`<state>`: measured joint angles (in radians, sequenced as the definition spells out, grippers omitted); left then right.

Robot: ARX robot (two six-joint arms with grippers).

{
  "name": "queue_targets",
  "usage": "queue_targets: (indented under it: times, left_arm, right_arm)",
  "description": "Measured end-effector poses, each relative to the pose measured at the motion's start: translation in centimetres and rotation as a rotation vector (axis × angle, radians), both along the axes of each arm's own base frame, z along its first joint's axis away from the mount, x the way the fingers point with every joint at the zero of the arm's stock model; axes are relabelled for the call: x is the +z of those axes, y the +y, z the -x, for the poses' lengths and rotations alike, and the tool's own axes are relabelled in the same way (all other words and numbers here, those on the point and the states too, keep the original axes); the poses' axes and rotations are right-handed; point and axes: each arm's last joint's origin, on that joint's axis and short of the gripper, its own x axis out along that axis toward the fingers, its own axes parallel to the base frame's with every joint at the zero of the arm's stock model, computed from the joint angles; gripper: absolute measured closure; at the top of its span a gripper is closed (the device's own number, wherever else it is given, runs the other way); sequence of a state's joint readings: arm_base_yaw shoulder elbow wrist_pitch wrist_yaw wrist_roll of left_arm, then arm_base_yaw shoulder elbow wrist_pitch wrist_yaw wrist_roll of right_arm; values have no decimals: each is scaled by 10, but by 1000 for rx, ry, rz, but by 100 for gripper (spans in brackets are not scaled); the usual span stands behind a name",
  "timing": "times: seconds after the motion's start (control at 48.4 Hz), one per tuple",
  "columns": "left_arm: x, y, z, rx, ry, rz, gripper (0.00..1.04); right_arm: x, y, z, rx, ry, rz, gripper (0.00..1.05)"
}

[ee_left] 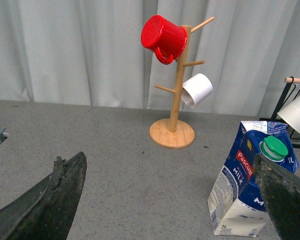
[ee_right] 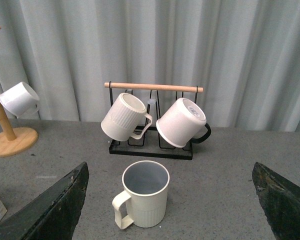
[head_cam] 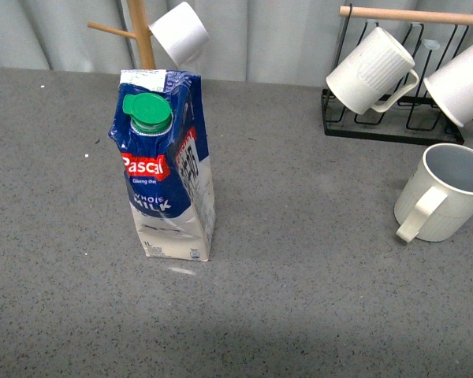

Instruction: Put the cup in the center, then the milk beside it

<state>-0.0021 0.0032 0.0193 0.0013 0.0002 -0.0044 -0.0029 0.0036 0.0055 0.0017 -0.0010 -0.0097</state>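
Observation:
The cup [head_cam: 448, 193], a cream-white mug with a loop handle, ribbed lower body and grey inside, stands upright at the right edge of the front view, on the grey table. It also shows in the right wrist view [ee_right: 144, 200], between my open right gripper's [ee_right: 172, 200] fingers, well ahead of them. The milk [head_cam: 167, 169], a blue and white "Pascal" carton with a green cap, stands upright left of centre. In the left wrist view the milk [ee_left: 250, 187] stands by the right finger of my open left gripper [ee_left: 172, 200]. Neither gripper shows in the front view.
A black wire rack [head_cam: 394, 118] with a wooden bar holds two white mugs [head_cam: 370, 71] behind the cup. A wooden mug tree [ee_left: 174, 100] behind the milk carries a red mug [ee_left: 162, 32] and a small smooth white cup [ee_left: 197, 90]. Grey curtains hang behind.

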Motion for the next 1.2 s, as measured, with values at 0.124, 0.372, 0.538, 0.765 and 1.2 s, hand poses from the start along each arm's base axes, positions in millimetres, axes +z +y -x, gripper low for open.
queue_targets:
  times: [0.124,0.372,0.538,0.765,1.2]
  left_arm:
    - [0,0,0,0,0,0,6]
    - [0,0,0,0,0,0,6]
    - [0,0,0,0,0,0,6]
    - [0,0,0,0,0,0,6]
    - [0,0,0,0,0,0,6]
  right_arm:
    - [0,0,0,0,0,0,9]
    - [0,0,0,0,0,0,9]
    - [0,0,0,0,0,0,9]
    - [0,0,0,0,0,0,9]
    - [1,0,0,-54,-14,38,9]
